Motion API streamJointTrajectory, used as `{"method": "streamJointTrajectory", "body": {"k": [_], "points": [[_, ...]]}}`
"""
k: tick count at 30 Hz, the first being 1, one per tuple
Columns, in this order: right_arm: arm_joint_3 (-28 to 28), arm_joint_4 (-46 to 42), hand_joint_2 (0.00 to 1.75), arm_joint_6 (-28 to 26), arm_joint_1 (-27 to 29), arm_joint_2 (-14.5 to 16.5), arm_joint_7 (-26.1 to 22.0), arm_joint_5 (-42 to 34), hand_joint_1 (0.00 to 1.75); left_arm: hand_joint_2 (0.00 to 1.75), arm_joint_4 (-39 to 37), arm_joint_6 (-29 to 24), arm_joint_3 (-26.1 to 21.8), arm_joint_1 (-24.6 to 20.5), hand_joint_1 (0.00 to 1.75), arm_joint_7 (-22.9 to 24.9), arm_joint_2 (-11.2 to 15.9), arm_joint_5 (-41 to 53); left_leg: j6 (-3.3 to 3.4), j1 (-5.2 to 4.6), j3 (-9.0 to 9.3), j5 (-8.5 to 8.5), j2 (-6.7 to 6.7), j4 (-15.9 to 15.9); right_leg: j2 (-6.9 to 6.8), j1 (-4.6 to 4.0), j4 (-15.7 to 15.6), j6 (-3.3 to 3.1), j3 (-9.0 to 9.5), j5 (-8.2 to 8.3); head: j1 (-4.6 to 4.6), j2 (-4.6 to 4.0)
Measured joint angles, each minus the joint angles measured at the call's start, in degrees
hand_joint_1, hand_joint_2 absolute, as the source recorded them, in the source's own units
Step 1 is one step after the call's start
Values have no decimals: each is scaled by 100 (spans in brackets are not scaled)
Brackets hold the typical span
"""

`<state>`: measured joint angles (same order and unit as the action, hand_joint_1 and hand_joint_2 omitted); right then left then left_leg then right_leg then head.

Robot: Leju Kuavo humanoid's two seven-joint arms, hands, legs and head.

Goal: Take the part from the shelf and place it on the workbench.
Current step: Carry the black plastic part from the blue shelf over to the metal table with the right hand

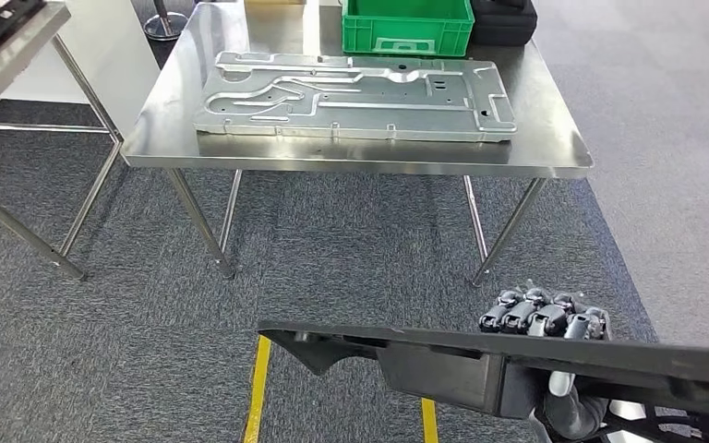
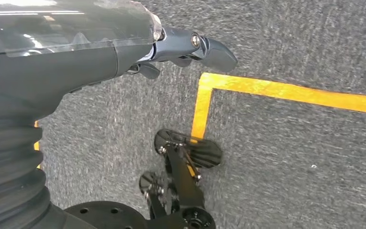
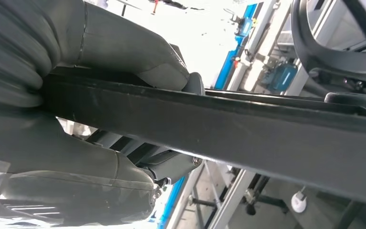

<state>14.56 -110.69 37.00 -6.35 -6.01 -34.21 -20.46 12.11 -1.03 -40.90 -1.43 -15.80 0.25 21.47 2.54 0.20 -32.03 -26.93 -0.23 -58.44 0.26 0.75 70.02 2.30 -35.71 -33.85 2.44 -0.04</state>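
Gripped by the right hand (image 1: 543,314), thumb and fingers clamped around its edge, the black part (image 1: 480,355) is held low, well short of the steel desk (image 1: 554,152). Left hand (image 2: 190,47): fingers extended, nothing held.

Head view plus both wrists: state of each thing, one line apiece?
black part: off the workbench, gripped by right hand
right hand: fingers curled over the part's edge
left hand: hangs over the carpet, holds nothing
workbench: bears the plate and crate
metal plate: lying flat on workbench
green crate: upright at far edge
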Motion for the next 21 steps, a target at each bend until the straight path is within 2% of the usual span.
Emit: {"method": "streamJointTrajectory", "body": {"k": [1,2,3,4,6,7,8,9,11,12,13,14,16,17,18,19,20,21], "points": [[0,9,175,5,0,0,0,-1,169,175,0,-1,-2,1,0,-1,-3,-1,6,-7,31,-36,-4,0,-1,1,287,9,-238,-108,0,0],[0,20,175,15,1,0,1,-2,169,175,0,-1,-4,5,0,-2,-7,-1,9,-14,69,-75,-9,0,-1,0,443,11,-412,-149,0,0],[0,34,175,26,-3,0,0,-5,169,175,0,-1,-9,8,0,-5,-12,0,7,-25,129,-124,-15,0,-1,-7,392,-4,-491,-62,1,0],[0,45,175,37,-9,0,-1,-10,169,175,0,-1,-15,11,0,-9,-20,2,3,-36,198,-174,-19,0,-2,-20,156,-33,-464,141,2,0],[0,61,175,54,-31,0,-8,-27,169,175,-1,-3,-31,12,0,-14,-45,9,-12,-62,354,-285,-23,10,-7,-67,-550,-138,-270,686,-8,0],[1,68,175,60,-47,2,-11,-36,169,175,-2,-7,-38,7,0,-16,-62,11,-29,-67,408,-329,-24,25,-11,-97,-820,-192,-199,837,-23,0],[1,75,175,67,-61,4,-14,-45,169,175,-2,-14,-44,0,0,-16,-75,12,-54,-66,443,-366,-22,46,-13,-121,-985,-240,-152,942,-36,0],[2,83,175,71,-74,7,-15,-52,169,175,-2,-21,-48,-4,0,-17,-89,11,-86,-64,484,-380,-19,51,-11,-140,-1062,-280,-125,968,-51,0],[2,90,175,77,-94,10,-14,-56,169,175,2,-35,-52,-15,0,-18,-89,10,-160,-70,531,-357,-13,-2,-5,-113,-1175,-334,-2,994,-56,0],[2,91,175,81,-105,15,-15,-57,169,175,3,-39,-54,-16,0,-19,-91,11,-186,-75,520,-336,-12,-123,-7,-90,-1238,-355,87,981,-60,0],[2,92,175,92,-118,23,-19,-61,169,175,4,-42,-55,-21,0,-20,-93,13,-211,-70,415,-359,-13,-341,-11,-63,-1287,-372,173,963,-72,0],[2,92,175,104,-128,33,-22,-66,169,175,4,-46,-58,-26,0,-19,-94,14,-242,-51,233,-447,-12,-645,-18,-51,-1323,-381,239,940,-83,0],[2,92,175,127,-140,45,-28,-79,169,175,4,-51,-74,-27,0,-15,-98,16,-308,3,-253,-763,-12,-1325,-18,-43,-1342,-391,323,868,-104,0],[2,92,175,133,-139,48,-31,-86,169,175,4,-54,-86,-18,0,-12,-95,17,-337,29,-455,-899,-11,-1525,-12,-35,-1341,-378,360,826,-103,0],[2,92,175,137,-137,49,-34,-92,169,175,4,-56,-98,-8,0,-10,-93,21,-356,52,-581,-940,-10,-1571,-4,-24,-1339,-359,407,782,-104,0],[-1,92,175,138,-137,52,-41,-97,169,175,4,-57,-111,1,0,-9,-91,27,-382,74,-616,-835,-8,-1427,4,-8,-1335,-333,467,730,-104,0],[-5,91,175,139,-136,56,-52,-99,169,175,4,-57,-125,7,0,-9,-90,37,-411,97,-567,-596,-6,-1120,9,12,-1326,-301,537,673,-104,0],[-14,89,175,139,-136,63,-69,-99,169,175,4,-57,-138,15,0,-10,-91,51,-438,121,-480,-261,0,-727,12,25,-1314,-263,597,610,-106,0]]}}
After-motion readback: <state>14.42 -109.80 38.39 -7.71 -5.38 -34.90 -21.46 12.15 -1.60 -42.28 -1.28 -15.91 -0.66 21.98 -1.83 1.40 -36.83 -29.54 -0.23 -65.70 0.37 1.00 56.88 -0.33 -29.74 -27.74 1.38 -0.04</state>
